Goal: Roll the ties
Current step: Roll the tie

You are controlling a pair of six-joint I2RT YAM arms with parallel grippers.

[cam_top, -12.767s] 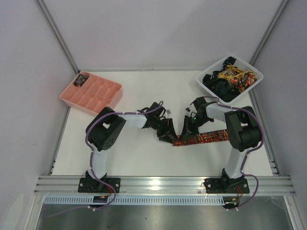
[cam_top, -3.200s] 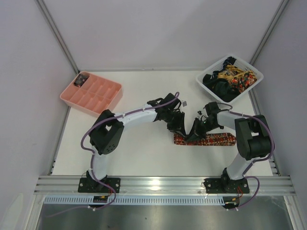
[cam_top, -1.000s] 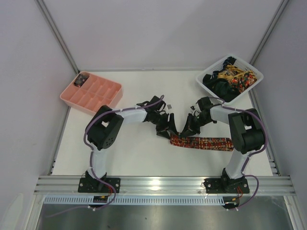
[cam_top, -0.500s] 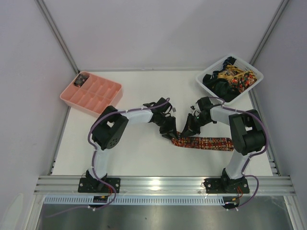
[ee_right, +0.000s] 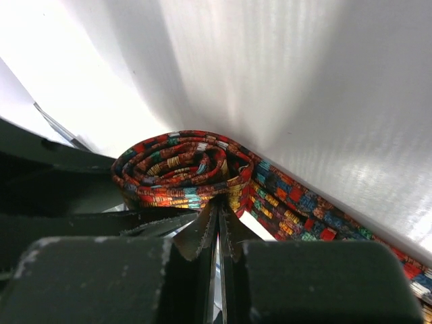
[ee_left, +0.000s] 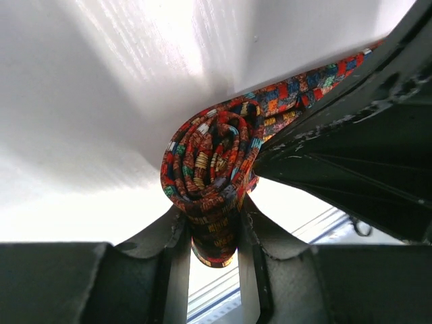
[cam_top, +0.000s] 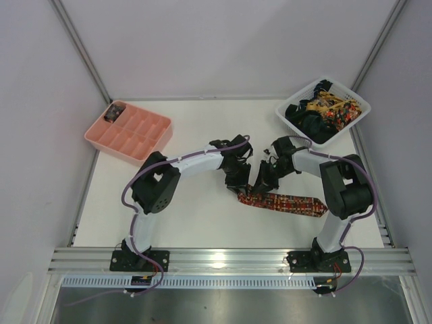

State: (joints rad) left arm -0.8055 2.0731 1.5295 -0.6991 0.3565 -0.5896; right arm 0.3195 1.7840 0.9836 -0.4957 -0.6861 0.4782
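One tie, patterned red, orange and black, lies on the white table with its flat tail (cam_top: 290, 202) slanting down to the right. Its left end is wound into a roll (ee_left: 206, 162). My left gripper (ee_left: 212, 229) is shut on that roll, one finger on each side; from above the gripper (cam_top: 237, 183) stands over the tie's left end. My right gripper (ee_right: 217, 214) is shut, its tips pinching the near edge of the roll (ee_right: 179, 165), and it (cam_top: 262, 183) sits just right of the left one. The tail (ee_right: 317, 209) runs off to the right.
A white lattice basket (cam_top: 347, 123) at the back right holds more ties (cam_top: 324, 108), dark and patterned. A pink compartment tray (cam_top: 138, 128) stands at the back left with one small dark item (cam_top: 115, 112) in a corner cell. Aluminium rails line the near and side edges.
My left gripper has closed on the tie's rolled end. The tie's tail has swung to slant down-right. The right gripper stayed shut at the roll.
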